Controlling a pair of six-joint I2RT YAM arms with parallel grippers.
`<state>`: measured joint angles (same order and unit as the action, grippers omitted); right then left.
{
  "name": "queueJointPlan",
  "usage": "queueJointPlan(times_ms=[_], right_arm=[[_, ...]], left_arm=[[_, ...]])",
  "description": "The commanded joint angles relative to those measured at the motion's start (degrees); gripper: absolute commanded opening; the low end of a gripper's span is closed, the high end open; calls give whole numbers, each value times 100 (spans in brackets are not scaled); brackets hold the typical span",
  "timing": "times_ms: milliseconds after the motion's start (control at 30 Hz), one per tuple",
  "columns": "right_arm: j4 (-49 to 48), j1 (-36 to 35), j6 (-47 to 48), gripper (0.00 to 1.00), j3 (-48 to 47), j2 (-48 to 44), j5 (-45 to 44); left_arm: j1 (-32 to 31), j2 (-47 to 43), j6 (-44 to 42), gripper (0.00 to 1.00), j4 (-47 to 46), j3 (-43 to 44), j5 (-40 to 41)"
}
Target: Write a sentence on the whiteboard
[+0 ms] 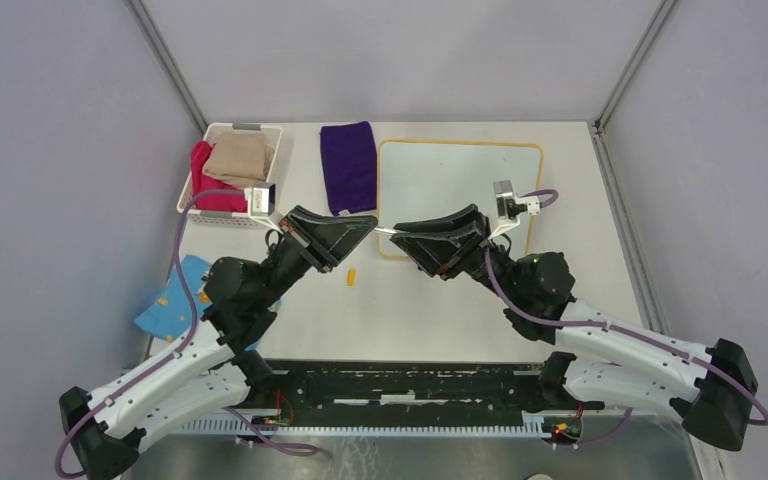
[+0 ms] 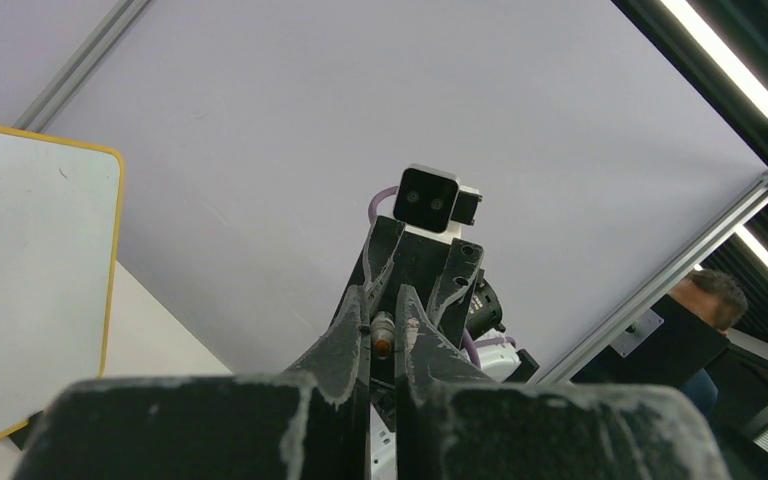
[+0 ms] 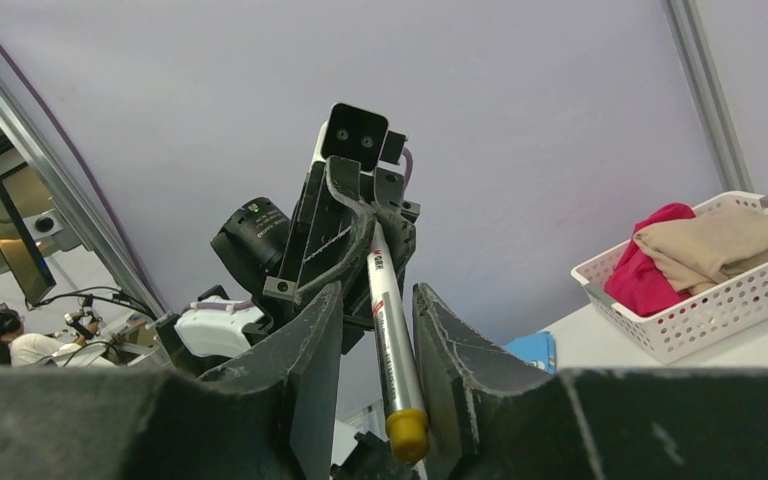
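My left gripper (image 2: 382,300) squeezes the marker (image 3: 385,320) tight. My right gripper (image 1: 405,237) has its fingers apart around it. One small hold could let it fall.

The left pincer (image 1: 369,222) is clamped tight, the right pincer (image 1: 400,236) parted, facing each other nearly tip to tip.
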<state>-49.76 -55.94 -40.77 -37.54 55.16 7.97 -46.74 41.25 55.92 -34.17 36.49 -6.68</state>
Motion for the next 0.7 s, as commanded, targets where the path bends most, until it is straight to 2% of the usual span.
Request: queueJointPlan(times_ms=[0, 200, 533, 667], right_arm=[[95, 56, 104, 36, -260, -162, 121], [13, 66, 64, 31, -241, -113, 81], [-418, 66, -122, 35, -191, 61, 32], [-498, 66, -140, 32, -219, 101, 99]], left_arm=[[-2, 4, 95, 2, -6, 244, -70], [-6, 40, 137, 2, -41, 216, -89], [-3, 49, 147, 2, -47, 196, -72], [-2, 67, 148, 2, -48, 184, -55]])
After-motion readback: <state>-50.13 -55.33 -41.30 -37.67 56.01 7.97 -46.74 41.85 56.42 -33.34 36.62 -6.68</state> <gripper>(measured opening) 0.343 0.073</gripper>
